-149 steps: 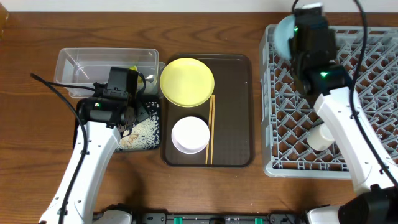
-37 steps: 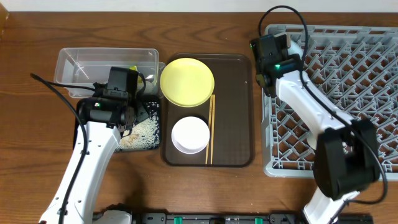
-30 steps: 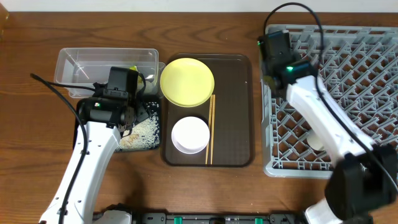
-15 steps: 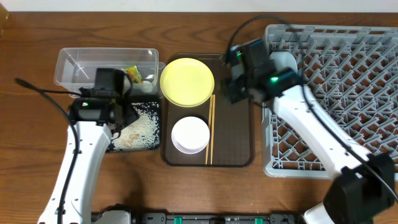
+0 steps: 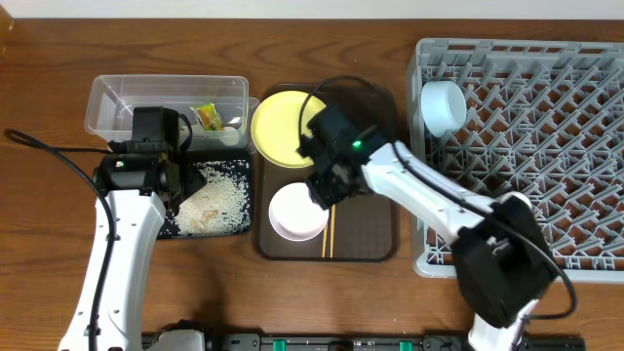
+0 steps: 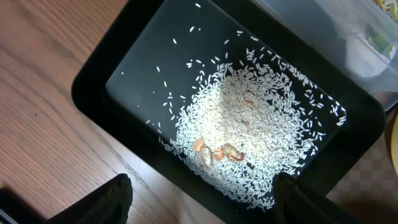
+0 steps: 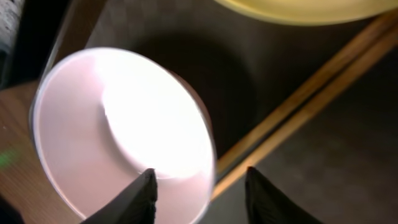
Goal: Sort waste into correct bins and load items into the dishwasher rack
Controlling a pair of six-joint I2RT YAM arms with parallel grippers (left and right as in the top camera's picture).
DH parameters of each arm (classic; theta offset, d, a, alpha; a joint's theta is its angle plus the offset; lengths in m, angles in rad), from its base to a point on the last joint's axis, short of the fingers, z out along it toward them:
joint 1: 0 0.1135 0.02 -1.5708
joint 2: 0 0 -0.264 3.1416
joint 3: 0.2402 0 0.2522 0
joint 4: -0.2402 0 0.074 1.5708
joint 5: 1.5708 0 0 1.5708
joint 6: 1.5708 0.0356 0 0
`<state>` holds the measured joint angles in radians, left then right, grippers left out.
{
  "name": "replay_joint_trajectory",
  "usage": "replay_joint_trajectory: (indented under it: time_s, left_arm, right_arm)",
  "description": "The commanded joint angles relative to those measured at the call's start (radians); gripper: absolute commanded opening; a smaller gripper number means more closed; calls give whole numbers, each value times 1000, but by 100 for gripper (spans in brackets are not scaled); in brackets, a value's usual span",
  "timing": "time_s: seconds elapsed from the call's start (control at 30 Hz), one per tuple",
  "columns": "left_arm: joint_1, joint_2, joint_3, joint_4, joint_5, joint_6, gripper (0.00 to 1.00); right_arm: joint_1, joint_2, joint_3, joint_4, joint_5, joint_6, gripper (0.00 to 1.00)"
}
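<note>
A white bowl sits on the brown tray, with the chopsticks lying beside it. My right gripper is open and straddles the bowl's right rim, one finger over the inside and the other over the chopsticks. The yellow plate lies behind, partly under the arm. A light blue bowl stands in the grey rack. Rice lies in the black tray. My left gripper hangs open over its near edge. The snack wrapper lies in the clear tub.
The brown serving tray fills the middle between the bins and the rack. A few brownish bits lie among the rice. Bare wooden table runs along the back and at the front left.
My right arm has swung left from the rack to the white bowl, leaving the blue bowl in the rack, and its jaws have widened. My left arm has shifted left, uncovering the wrapper.
</note>
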<state>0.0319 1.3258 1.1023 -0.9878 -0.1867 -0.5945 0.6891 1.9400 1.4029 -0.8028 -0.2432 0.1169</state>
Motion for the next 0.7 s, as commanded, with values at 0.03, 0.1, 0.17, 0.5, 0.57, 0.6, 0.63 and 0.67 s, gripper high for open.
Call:
replay_joint_trajectory:
  time_s: [0.03,0.1,0.17,0.5,0.57,0.6,0.63,0.67]
  left_arm:
    - [5,-6,13,-3,-5,13,75]
    - [5,-6,13,-3,-5,13,75]
    - [5,-6,13,-3,-5,13,75]
    - [5,-6,13,-3,-5,13,75]
    - [5,-6,13,-2,-5,13,75]
    - [5,-6,13,-2,-5,13,75]
    - [5,-6,13,-2,-5,13,75]
    - [5,-6,13,-2,-5,13,75]
  right_arm:
    - [21,64,-3,-2,45,69,39]
    - [21,82,-3,-2,60,88,33]
    - [18,89,-3,1,60,93,13]
    - [-52,-65,11,6,203,95,1]
    - [-90,-140,11,14,267,95,1]
    - [-112,-175,11,20,307,95,1]
    - [-132,-206,11,28,348,95,1]
    - [-157,-238,11,40,401,94,1]
